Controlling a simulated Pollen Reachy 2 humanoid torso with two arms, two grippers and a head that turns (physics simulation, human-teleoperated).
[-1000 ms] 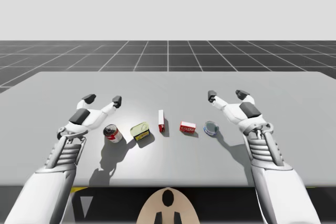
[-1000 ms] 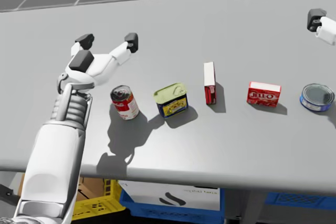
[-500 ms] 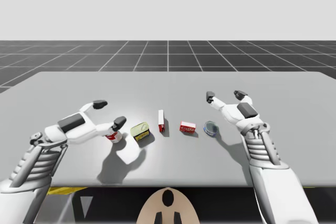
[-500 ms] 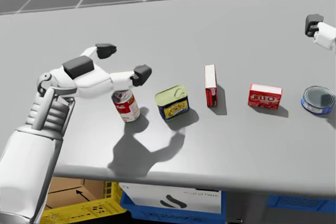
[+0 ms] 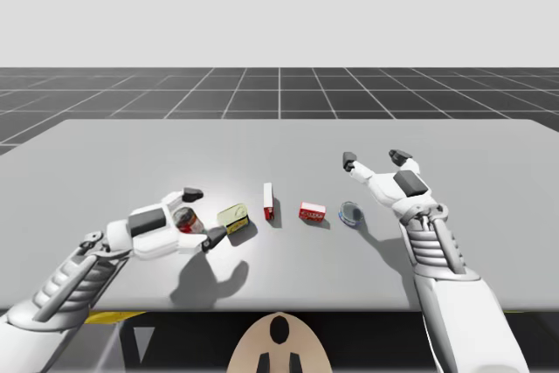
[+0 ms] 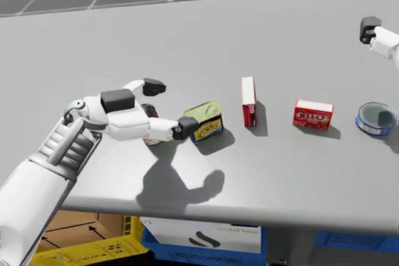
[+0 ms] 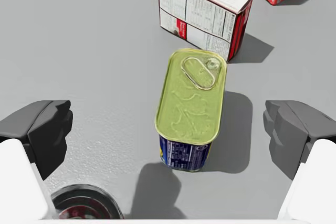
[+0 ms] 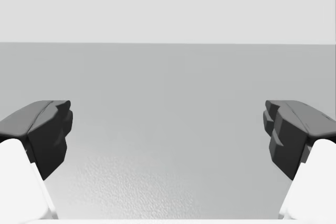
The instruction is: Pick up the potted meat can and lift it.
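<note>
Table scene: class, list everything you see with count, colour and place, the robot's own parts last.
table: one, grey, under everything
meat can: one, green lid, ahead of left gripper
round can: one, red-white, under left gripper
tall box: one, white-red, upright, between meat can and red box
red box: one, red, between tall box and blue can
blue can: one, blue, flat, row's right end
yellow crate: one, yellow, below table's near edge
blue crates: two, blue, right of yellow crate
left gripper: one, white, dark tips, open toward meat can
right gripper: one, white, dark tips, open above table beyond blue can
</note>
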